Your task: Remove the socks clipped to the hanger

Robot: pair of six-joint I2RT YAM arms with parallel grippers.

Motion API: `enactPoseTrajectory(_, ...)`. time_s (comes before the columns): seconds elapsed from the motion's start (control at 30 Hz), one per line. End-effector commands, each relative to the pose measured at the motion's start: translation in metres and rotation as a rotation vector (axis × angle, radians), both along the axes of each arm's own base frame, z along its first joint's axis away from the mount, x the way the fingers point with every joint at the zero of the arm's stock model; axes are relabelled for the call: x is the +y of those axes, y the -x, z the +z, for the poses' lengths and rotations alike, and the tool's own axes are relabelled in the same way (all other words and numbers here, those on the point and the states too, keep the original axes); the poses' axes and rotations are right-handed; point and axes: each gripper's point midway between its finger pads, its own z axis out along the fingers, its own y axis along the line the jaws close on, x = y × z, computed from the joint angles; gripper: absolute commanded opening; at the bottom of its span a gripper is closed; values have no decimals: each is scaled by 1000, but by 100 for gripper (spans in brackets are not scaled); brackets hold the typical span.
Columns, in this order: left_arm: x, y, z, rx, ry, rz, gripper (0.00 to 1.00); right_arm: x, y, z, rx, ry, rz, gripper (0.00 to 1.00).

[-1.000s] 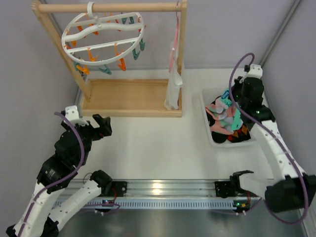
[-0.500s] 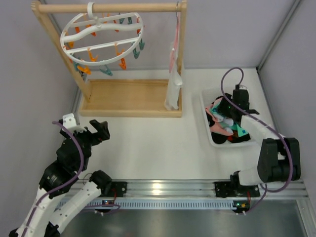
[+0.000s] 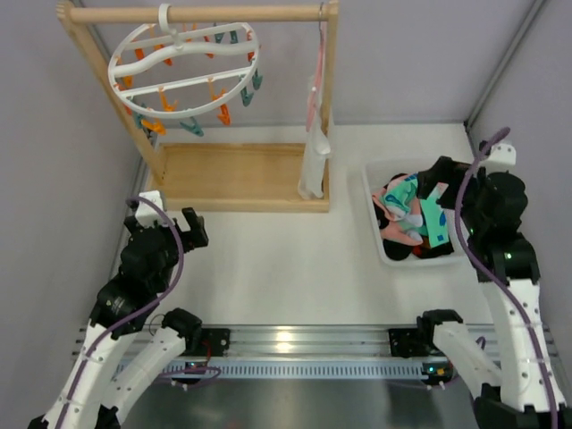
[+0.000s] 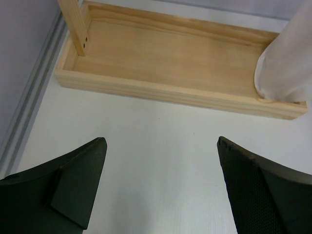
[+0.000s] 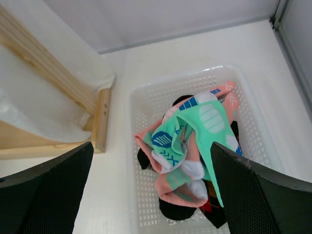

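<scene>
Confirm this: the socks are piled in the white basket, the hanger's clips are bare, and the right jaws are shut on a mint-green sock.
One thing is wrong: the right jaws are open, holding nothing, as the right wrist view shows. The socks are piled in the white basket and the clips of the hanger are bare.

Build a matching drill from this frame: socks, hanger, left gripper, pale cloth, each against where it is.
Things
1. socks
2. hanger
3. left gripper
4. pale cloth

Places
A. hooked on the rack's top bar
B. open over bare table, near the rack base
C. hanging beside the rack's right post
D. piled in the white basket

Pairs: 1-D, 2-A, 3-B, 4-C
</scene>
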Motion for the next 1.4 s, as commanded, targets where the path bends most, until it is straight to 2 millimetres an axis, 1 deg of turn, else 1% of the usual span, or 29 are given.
enactPoseTrajectory(0.0,-14,2,27,-39,-27,-113,99,7,54,29,-38,95,94,100)
enactPoseTrajectory(0.03,-14,4,31,-40,-26,-122,99,7,73,35,-58,103,106,99)
enactPoseTrajectory(0.07,-16,7,37,-44,-25,-143,99,5,83,37,-60,118,101,99)
enactPoseTrajectory(0.1,-18,14,43,-39,-23,-172,99,-1,93,46,-81,141,84,99)
enactPoseTrajectory(0.13,-20,17,46,-37,-24,-189,99,-5,108,43,-65,156,79,99)
enactPoseTrajectory(0.23,-21,25,44,8,-54,-230,99,-14,131,47,-75,191,58,99)
enactPoseTrajectory(0.27,-20,27,42,16,-59,-229,99,-8,137,45,-72,186,93,99)
enactPoseTrajectory(0.3,-18,29,40,23,-63,-222,99,-9,144,47,-82,192,101,99)
enactPoseTrajectory(0.4,-14,37,37,22,-59,-219,99,-16,153,46,-90,195,69,99)
enactPoseTrajectory(0.57,-4,45,41,4,-70,-190,99,-20,154,33,-81,202,53,100)
enactPoseTrajectory(0.77,2,47,44,-16,-74,-168,99,-23,149,31,-69,202,29,99)
enactPoseTrajectory(1.07,10,51,48,-42,-73,-138,99,-20,138,22,-41,198,31,99)
enactPoseTrajectory(1.37,12,51,49,-48,-62,-121,99,-16,129,16,-36,190,42,100)
